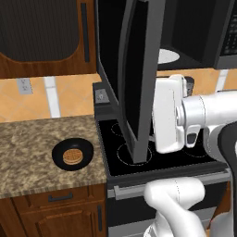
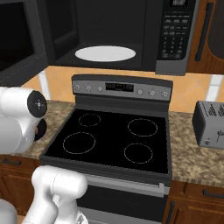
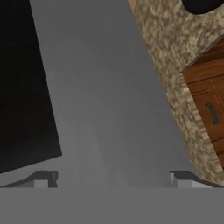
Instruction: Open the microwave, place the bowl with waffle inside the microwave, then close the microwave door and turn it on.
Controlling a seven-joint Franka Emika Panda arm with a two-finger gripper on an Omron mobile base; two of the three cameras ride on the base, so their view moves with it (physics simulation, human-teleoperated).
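The microwave (image 2: 131, 35) hangs over the stove with its door swung wide open, showing a white turntable (image 2: 105, 53) inside. The microwave door (image 1: 139, 78) stands edge-on in front of the hand. My gripper (image 3: 110, 181) is open, its fingertips (image 3: 41, 179) wide apart right against the door's grey frame (image 3: 105, 100), with nothing between them. The black bowl (image 1: 72, 154) sits on the granite counter left of the stove, with the golden waffle (image 1: 72, 156) lying in it. The bowl's rim (image 3: 201, 4) peeks in at the top right of the hand view.
A black stove (image 2: 113, 140) with four burners lies below the microwave. A silver toaster (image 2: 210, 124) stands on the counter to its right. Wooden cabinets (image 1: 41, 37) hang at the upper left, with drawers (image 3: 210, 109) below the counter (image 1: 28, 143).
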